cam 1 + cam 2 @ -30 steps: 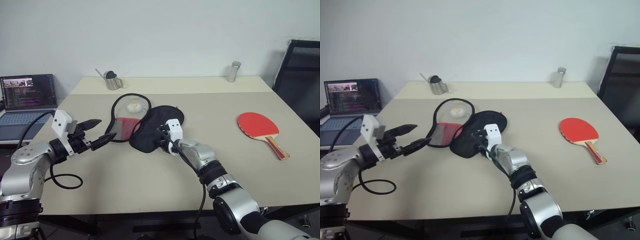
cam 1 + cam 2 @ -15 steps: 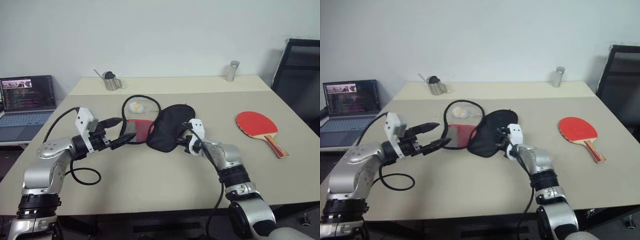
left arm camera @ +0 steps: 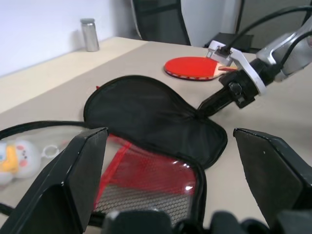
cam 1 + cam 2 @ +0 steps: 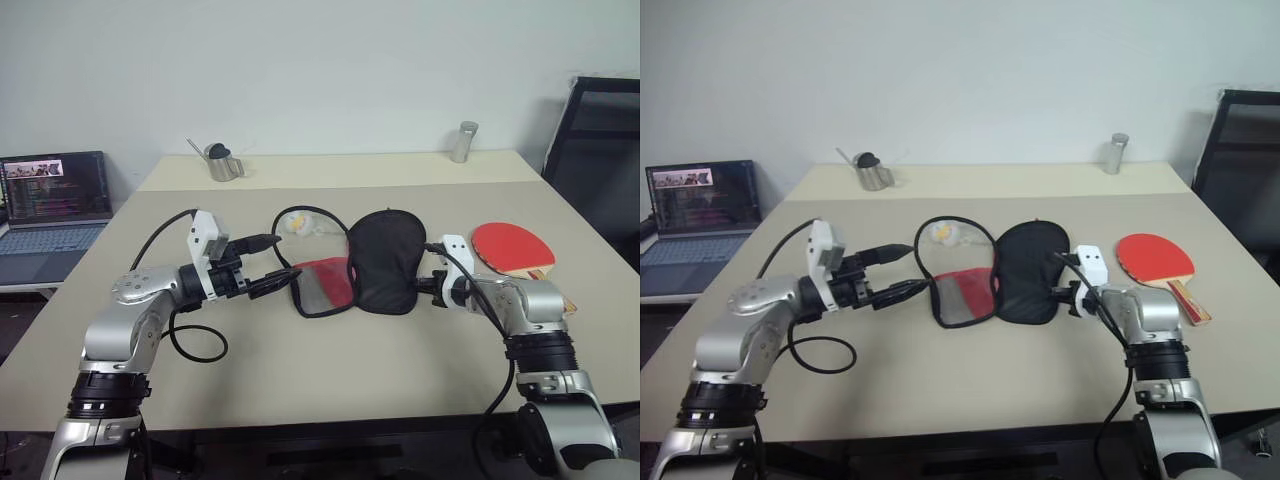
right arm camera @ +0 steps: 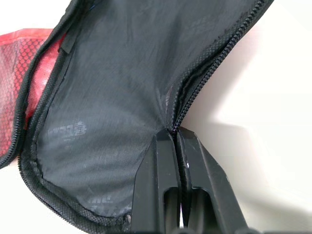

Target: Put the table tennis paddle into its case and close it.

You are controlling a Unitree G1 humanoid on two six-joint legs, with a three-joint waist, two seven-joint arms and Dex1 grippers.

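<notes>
Now right fingers (image 5: 176, 146) pinch case (image 4: 385, 262) edge; left fingers (image 4: 268, 264) spread, level.

On the table (image 4: 300, 380) the opened case (image 4: 385, 262) lies at the middle, the table tennis paddle (image 4: 515, 249) just to its right. Behind, a metal cup (image 4: 224, 162) stands far left, a metal cylinder (image 4: 463, 142) far right. A laptop (image 4: 55, 200) sits left of the table.

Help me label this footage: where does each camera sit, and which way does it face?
Left and right eye views: on the head, looking down over the table; both arms show.
Left wrist view: looks between the open left gripper at the black fabric zip case; right gripper shows.
Right wrist view: along shut right fingers pinching the case's zipped edge.
Shared: the case, and the red-faced wooden-handled paddle in head and left wrist views.
</notes>
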